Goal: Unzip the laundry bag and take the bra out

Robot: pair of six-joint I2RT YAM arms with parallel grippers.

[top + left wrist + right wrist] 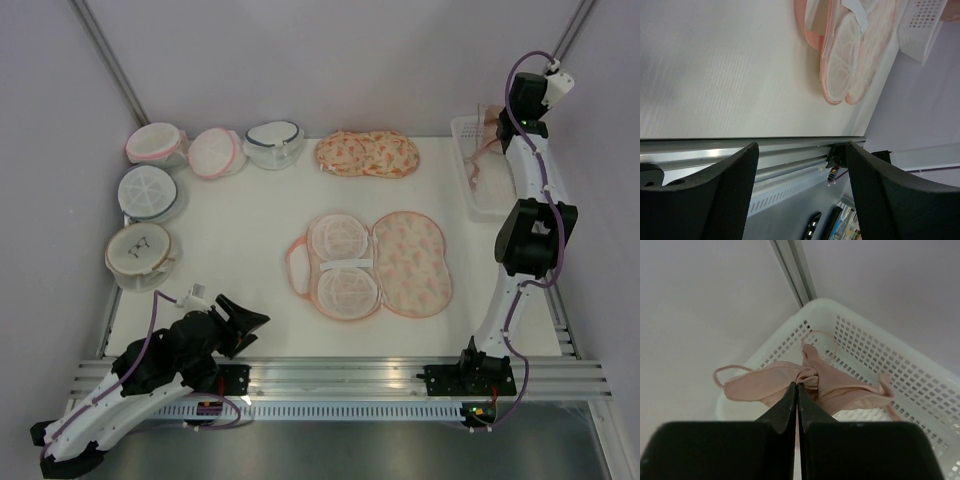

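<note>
The right gripper point(797, 386) clamps the bra point(832, 385) above the basket point(875, 347); a strap loop point(720, 375) outside the basket's rim could drag it out on release. Left gripper point(802, 146) gapes empty.

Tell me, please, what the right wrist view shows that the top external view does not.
Only the right wrist view shows the right gripper shut on the bunched middle of the bra, straps dangling. Only the top external view shows the laundry bag lying open in the middle, its closed twin behind, the round mesh bags at left, and the open left gripper. Both show the white basket at the far right.
</note>
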